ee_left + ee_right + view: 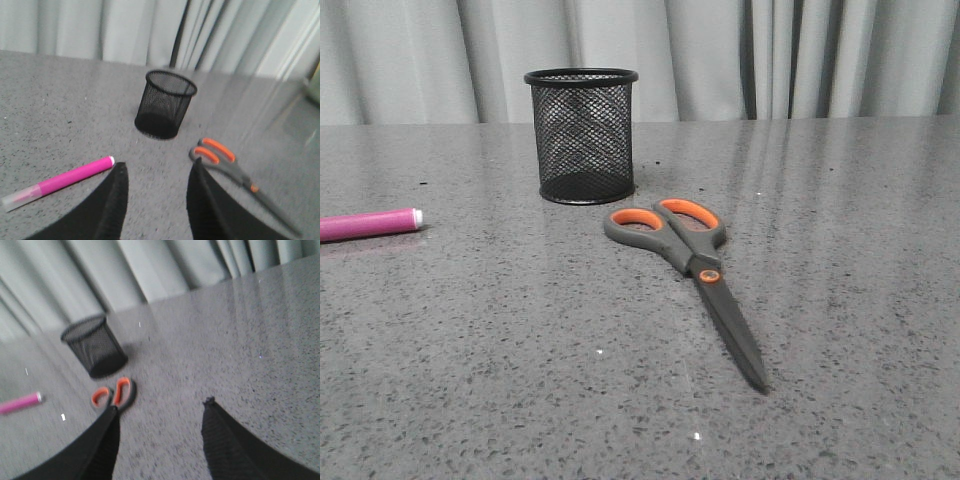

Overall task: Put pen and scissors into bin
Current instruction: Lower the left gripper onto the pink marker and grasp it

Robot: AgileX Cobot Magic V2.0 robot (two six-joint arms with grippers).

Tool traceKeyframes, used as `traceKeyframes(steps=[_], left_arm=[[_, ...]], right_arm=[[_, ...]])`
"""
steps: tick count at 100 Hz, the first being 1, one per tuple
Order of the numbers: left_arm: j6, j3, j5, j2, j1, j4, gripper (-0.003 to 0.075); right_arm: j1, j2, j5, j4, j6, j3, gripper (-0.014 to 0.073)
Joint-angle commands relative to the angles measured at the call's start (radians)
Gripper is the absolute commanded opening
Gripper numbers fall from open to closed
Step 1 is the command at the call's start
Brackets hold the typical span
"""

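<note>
Mesh bin point(582, 135) upper centre; scissors point(692, 268) flat at centre; pen point(370, 224) left edge. Left gripper point(156, 170), right gripper point(161, 410): jaws spread, empty.

No readable text, labels, brands, numbers or signs in any view; pen point(370, 224), scissors point(686, 272) and bin point(582, 135) all show plain surfaces, no print visible
</note>
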State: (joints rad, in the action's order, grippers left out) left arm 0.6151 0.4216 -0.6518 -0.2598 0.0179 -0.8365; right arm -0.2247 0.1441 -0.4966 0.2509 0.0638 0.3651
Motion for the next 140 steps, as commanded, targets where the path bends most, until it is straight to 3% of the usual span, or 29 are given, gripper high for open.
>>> traceKeyframes(steps=[1, 15, 35, 52, 74, 111, 140], left_arm=[[0.039, 0.144, -0.085, -0.146, 0.008, 0.111, 0.0176], [0.126, 0.315, -0.183, -0.359, 0.049, 0.267, 0.0183], [0.225, 0.474, -0.272, -0.609, 0.197, 0.522, 0.0415], [0.286, 0.531, -0.350, -0.808, 0.322, 0.709, 0.0421], [0.307, 0.635, -0.373, -1.051, 0.337, 0.745, 0.0421], [0.358, 0.849, -0.389, -1.293, 0.283, 0.708, 0.0365], [0.528, 0.875, -0.411, -1.385, 0.235, 0.614, 0.0365]], right_arm=[[-0.012, 0.086, 0.018, -0.008, -0.106, 0.082, 0.0353], [-0.026, 0.151, 0.021, -0.008, -0.124, 0.114, 0.0353], [-0.026, 0.151, -0.009, 0.004, -0.124, 0.114, 0.0353], [-0.026, 0.151, -0.055, 0.007, -0.124, 0.114, 0.0353], [-0.026, 0.151, -0.112, 0.018, -0.124, 0.114, 0.0353], [-0.026, 0.151, -0.190, 0.026, -0.124, 0.114, 0.0349], [-0.026, 0.151, -0.215, 0.031, -0.124, 0.114, 0.0349]])
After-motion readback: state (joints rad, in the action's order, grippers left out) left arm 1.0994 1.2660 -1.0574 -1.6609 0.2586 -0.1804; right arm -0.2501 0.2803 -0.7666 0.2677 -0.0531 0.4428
